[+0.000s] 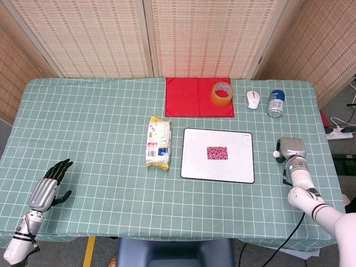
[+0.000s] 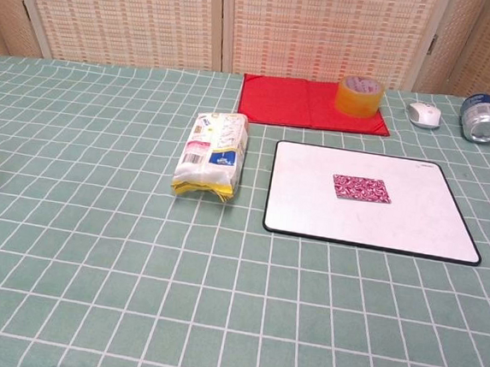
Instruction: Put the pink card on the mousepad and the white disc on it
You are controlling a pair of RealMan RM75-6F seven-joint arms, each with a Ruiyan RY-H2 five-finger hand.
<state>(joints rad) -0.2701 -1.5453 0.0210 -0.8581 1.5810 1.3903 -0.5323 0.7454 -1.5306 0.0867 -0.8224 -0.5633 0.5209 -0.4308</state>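
**While pink card lies on mousepad, white disc is held off to the right**

Where the white mousepad (image 1: 217, 155) lies on the green checked tablecloth (image 1: 100, 117), carries the pink card (image 1: 217, 152) flat near its middle, edges square with the pad. Shows a small white disc (image 1: 276, 154) well right of the pad, held in the right hand (image 1: 291, 149). Cannot tell how the right hand's fingers lie, with only its grey back visible from the head view and a dark sliver at the chest view's edge. Rests the left hand (image 1: 51, 186) at the near left corner of the table, fingers extended and apart, holding nothing. Sets a white packet with yellow ends just left of the pad. Lines up along the far side a red cloth (image 1: 192, 97) with a tape roll (image 1: 221, 93) on it, a white mouse (image 1: 252, 99), and a can (image 1: 276, 103).
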